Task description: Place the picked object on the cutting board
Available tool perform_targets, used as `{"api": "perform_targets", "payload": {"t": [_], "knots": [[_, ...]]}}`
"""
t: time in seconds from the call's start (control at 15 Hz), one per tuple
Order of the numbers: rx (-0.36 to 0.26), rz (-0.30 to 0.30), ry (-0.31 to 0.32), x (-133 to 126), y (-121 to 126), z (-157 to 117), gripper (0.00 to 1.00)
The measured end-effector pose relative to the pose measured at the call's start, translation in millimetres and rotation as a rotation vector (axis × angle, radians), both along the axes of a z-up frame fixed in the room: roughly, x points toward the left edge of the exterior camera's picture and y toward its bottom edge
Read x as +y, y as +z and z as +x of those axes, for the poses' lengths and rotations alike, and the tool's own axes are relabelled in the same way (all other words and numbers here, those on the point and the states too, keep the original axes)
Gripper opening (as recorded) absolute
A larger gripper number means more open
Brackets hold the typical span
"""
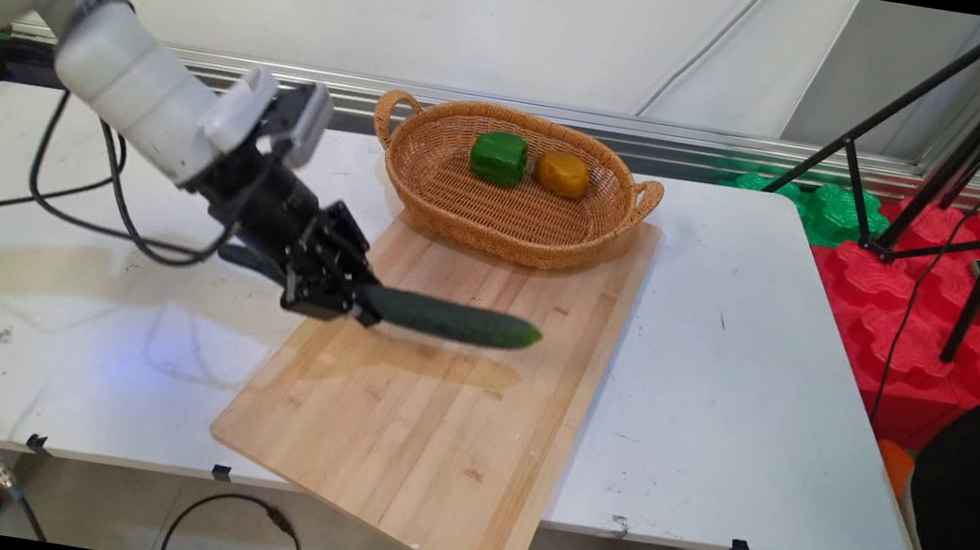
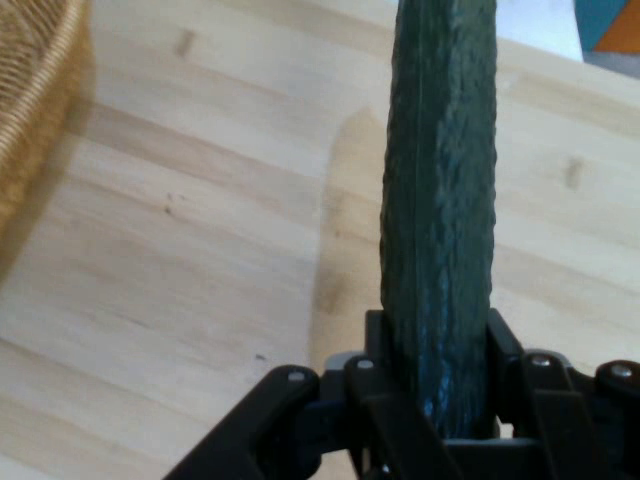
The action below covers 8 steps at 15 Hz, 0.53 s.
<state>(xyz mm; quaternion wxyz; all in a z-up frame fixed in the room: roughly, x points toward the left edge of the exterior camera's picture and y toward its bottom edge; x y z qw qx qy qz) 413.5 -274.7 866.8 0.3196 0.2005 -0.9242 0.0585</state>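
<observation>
the gripper point(image 1: 354, 300) pinches a dark green cucumber point(image 1: 456, 320) near its middle, holding it level above the wooden cutting board point(image 1: 433, 419); its shadow falls on the board. behind, a wicker basket point(image 1: 426, 181) rests on the board's far end, holding a green pepper point(image 1: 499, 158) and a yellow one point(image 1: 562, 174)
</observation>
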Motion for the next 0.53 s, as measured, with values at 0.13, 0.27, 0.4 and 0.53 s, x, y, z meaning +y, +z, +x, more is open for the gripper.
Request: {"api": "perform_targets", "payload": {"t": [0.13,0.27,0.4,0.53], "knots": [[-0.013,0.015,-0.009,1.8,-10.9,-6.8,0.00],[-0.028,0.030,-0.019,3.9,-24.8,-15.0,0.00],[-0.036,0.044,-0.026,5.2,-37.0,-23.1,0.00],[-0.040,0.053,-0.029,5.8,-45.4,-28.9,0.00]]}}
